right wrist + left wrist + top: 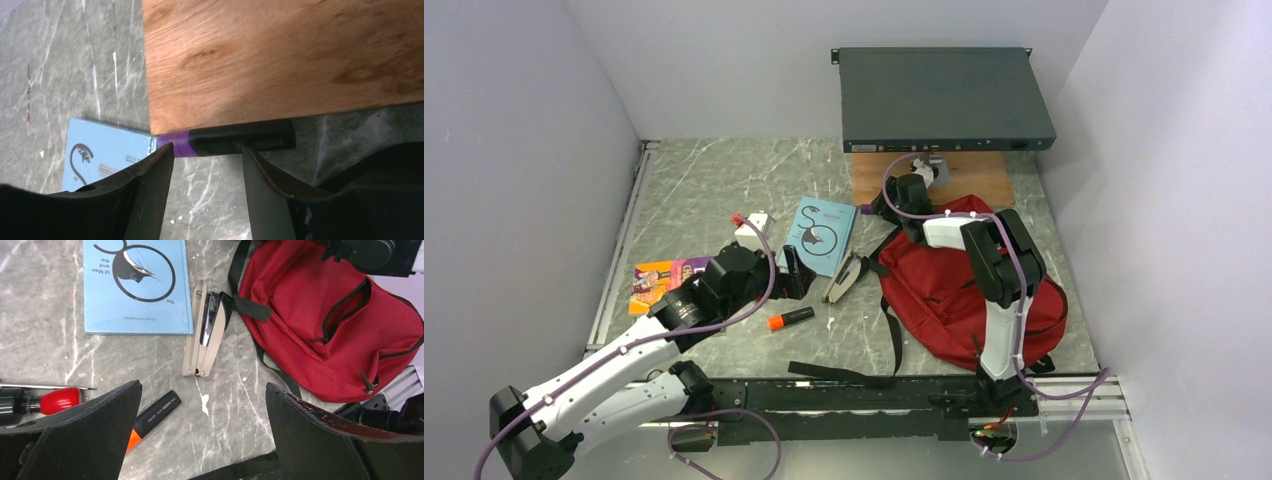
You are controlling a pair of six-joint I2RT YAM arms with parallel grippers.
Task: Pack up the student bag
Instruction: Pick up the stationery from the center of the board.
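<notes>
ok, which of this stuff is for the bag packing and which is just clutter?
Job, likely: bag, blue book, colourful book, stapler, orange marker, purple marker.
Lying about: wooden board, rack unit.

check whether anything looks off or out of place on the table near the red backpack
The stapler lies splayed open on the table beside the blue book, its head apparently touching a black strap of the red backpack. Nothing looks spilled or damaged.
</notes>
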